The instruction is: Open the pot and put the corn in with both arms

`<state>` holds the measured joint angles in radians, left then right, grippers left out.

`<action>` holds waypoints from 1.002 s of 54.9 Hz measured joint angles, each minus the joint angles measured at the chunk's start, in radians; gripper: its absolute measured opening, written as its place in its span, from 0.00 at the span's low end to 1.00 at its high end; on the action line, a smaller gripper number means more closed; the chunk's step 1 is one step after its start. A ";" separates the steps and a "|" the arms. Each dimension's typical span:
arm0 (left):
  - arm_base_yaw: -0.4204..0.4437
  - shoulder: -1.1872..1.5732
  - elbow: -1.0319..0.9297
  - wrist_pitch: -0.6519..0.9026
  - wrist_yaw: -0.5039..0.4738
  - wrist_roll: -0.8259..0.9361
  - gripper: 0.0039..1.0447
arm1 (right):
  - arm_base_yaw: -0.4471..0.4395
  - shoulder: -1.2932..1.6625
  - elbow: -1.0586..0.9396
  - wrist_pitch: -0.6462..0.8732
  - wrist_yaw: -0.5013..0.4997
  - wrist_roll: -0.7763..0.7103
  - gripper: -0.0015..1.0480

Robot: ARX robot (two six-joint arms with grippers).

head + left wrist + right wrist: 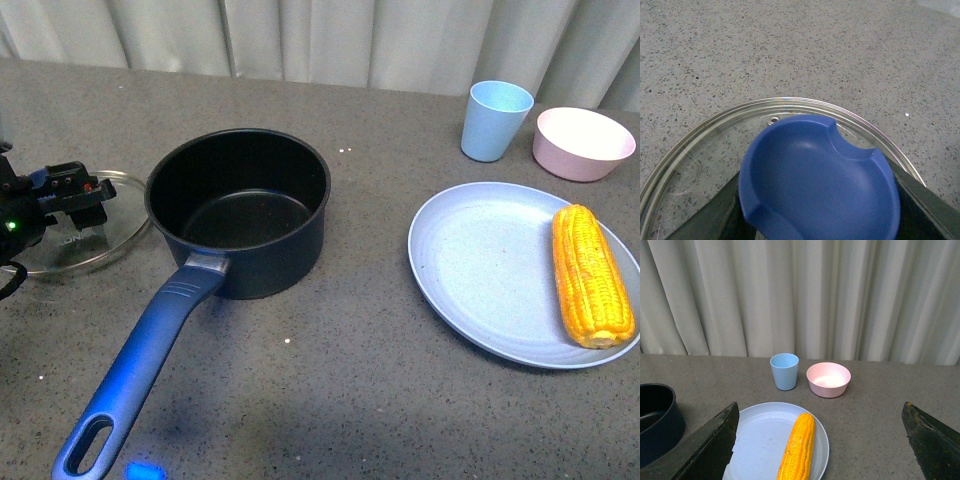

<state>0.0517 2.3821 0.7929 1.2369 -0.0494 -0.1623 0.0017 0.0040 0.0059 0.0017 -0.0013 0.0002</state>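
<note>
The dark navy pot (240, 212) stands open at the table's middle left, its long blue handle (140, 370) pointing toward the front. The glass lid (70, 240) lies left of the pot, low at the table. My left gripper (60, 195) is partly open around the lid's blue knob (820, 180); the glass rim (765, 107) shows around it. The yellow corn cob (592, 275) lies on a light blue plate (480, 270) at the right. It also shows in the right wrist view (797, 447). My right gripper (820, 450) is open, above and before the corn, out of the front view.
A light blue cup (495, 120) and a small pink bowl (583, 143) stand behind the plate at the back right. A pale curtain hangs behind the table's far edge. Grey speckled tabletop lies between pot and plate.
</note>
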 joint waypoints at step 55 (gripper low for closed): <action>0.052 -1.126 -0.568 -0.385 -0.090 0.003 0.94 | 0.000 0.000 0.000 0.000 0.000 0.000 0.91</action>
<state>0.1040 1.2564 0.2245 0.8524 -0.1390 -0.1589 0.0017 0.0040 0.0059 0.0017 -0.0013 0.0002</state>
